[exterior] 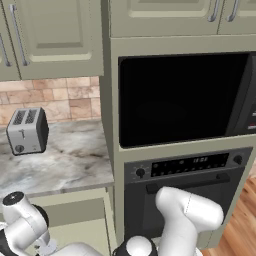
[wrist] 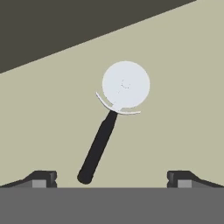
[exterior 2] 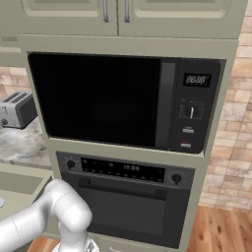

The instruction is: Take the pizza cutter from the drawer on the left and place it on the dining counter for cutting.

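The pizza cutter (wrist: 111, 127) lies flat on the olive-beige floor of the open drawer (wrist: 175, 87), its pale round wheel (wrist: 126, 84) pointing up in the hand view and its black stick handle (wrist: 97, 148) slanting down-left. My gripper (wrist: 111, 179) hovers above it, open, with the two dark fingertips (wrist: 41, 178) set wide apart. The handle's end lies between them, left of centre, untouched. In the left base view the drawer's open cavity (exterior: 75, 212) shows under the small marble top. The dining counter is out of view.
A silver toaster (exterior: 27, 131) stands on the small marble top (exterior: 65, 160). To the right rises a tall unit with a black microwave (exterior 2: 123, 101) over a built-in oven (exterior 2: 128, 197). The drawer's dark inner wall (wrist: 65, 26) lies beyond the cutter. Wooden floor (exterior 2: 221, 231) lies lower right.
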You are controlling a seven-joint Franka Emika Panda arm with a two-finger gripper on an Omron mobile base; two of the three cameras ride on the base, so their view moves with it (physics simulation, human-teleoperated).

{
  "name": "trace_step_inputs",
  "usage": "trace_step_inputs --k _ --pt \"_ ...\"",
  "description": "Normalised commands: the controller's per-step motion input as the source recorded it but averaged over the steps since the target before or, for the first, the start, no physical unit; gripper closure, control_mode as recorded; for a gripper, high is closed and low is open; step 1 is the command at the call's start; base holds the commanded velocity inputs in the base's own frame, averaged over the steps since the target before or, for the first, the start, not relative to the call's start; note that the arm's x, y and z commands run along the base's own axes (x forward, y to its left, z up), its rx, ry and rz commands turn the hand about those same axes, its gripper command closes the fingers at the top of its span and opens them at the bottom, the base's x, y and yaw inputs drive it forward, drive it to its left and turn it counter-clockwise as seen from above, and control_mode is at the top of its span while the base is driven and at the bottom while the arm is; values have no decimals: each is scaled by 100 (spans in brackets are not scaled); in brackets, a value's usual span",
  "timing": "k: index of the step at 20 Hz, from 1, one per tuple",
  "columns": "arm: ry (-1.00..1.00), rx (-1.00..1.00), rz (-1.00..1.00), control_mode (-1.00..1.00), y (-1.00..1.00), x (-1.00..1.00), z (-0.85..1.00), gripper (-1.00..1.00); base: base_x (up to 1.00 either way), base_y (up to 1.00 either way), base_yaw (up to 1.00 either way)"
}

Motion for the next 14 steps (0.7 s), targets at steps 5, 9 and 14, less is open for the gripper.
trace_step_inputs --k 5,9,14 --pt "0 0 0 -100 0 0 -3 -100 0 0 0" --pt "0 0 0 -100 0 0 -1 -100 0 0 0" --pt "0 0 0 -100 0 0 -1 -100 0 0 0"
